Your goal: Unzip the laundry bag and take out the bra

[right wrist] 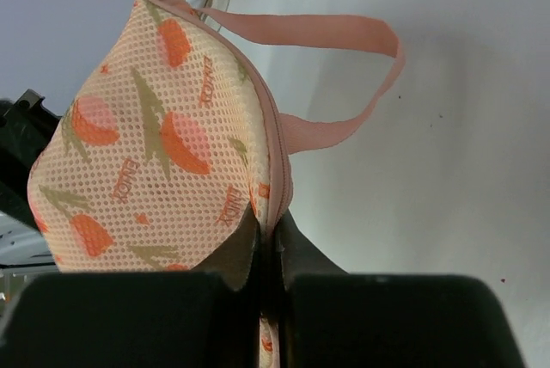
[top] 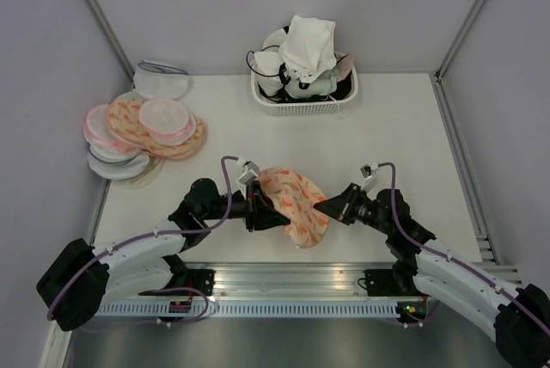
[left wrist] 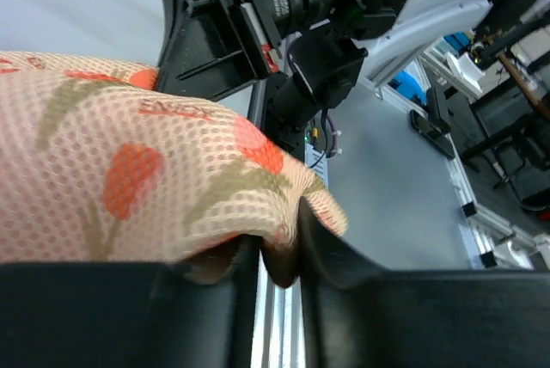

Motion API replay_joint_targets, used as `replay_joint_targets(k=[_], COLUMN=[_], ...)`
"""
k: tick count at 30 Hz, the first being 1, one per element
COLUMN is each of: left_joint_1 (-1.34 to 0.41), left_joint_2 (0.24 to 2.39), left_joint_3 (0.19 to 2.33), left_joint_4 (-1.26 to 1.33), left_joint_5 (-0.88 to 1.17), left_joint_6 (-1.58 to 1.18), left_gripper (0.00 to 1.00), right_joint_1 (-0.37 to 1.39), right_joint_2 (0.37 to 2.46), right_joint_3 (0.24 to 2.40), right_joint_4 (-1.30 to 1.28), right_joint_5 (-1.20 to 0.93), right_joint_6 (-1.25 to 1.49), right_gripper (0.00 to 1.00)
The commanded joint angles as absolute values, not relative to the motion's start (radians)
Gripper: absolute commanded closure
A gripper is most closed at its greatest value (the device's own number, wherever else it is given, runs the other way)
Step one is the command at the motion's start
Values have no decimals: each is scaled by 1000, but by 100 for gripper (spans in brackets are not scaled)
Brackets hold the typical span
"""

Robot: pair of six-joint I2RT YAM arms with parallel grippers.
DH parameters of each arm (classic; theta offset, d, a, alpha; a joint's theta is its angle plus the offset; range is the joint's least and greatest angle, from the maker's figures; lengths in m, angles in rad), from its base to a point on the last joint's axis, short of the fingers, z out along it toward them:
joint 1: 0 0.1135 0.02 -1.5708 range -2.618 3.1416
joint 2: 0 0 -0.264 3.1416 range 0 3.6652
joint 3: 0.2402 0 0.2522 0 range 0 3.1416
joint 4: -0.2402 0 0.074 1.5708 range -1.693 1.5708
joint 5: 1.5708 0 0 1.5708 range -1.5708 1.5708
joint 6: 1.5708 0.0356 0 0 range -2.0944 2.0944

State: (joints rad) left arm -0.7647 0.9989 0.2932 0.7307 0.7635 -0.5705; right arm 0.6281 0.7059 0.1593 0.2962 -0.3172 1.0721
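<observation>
The laundry bag (top: 294, 200), peach mesh with an orange leaf print and pink zip edging, is held between both arms near the table's front middle. My left gripper (top: 258, 205) is opening on a fold of the bag's mesh (left wrist: 155, 187) at its left side. My right gripper (top: 325, 209) is shut on the bag's pink zip edge (right wrist: 277, 170) at its right side. A pink strap loop (right wrist: 344, 37) hangs from the bag in the right wrist view. The bra is hidden; I cannot see inside the bag.
A pile of similar peach and white-pink pouches (top: 142, 131) lies at the left, with a white pouch (top: 161, 81) behind it. A white basket (top: 301, 97) with white and black-trimmed garments stands at the back middle. Grey walls enclose the table.
</observation>
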Motion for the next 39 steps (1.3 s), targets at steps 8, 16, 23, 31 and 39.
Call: replay_joint_targets(k=[8, 16, 23, 31, 39], left_joint_1=[-761, -805, -891, -920, -1009], left_joint_2=[1016, 956, 1090, 1334, 1391], left_joint_3=[407, 344, 123, 153, 193], left_joint_4=[376, 260, 616, 885, 959], left_joint_5=[240, 118, 51, 40, -130], left_joint_6=[-641, -905, -1161, -1299, -1371], left_gripper=[30, 24, 22, 28, 33], right_joint_1=[649, 647, 641, 638, 637], right_joint_2=[577, 653, 753, 784, 778], right_joint_3=[253, 278, 293, 305, 301], right_joint_4=[206, 121, 109, 78, 61], right_joint_5=[-221, -181, -235, -281, -322], right_joint_6=[1063, 1039, 1026, 1011, 1039], right_gripper=[99, 100, 100, 100, 100])
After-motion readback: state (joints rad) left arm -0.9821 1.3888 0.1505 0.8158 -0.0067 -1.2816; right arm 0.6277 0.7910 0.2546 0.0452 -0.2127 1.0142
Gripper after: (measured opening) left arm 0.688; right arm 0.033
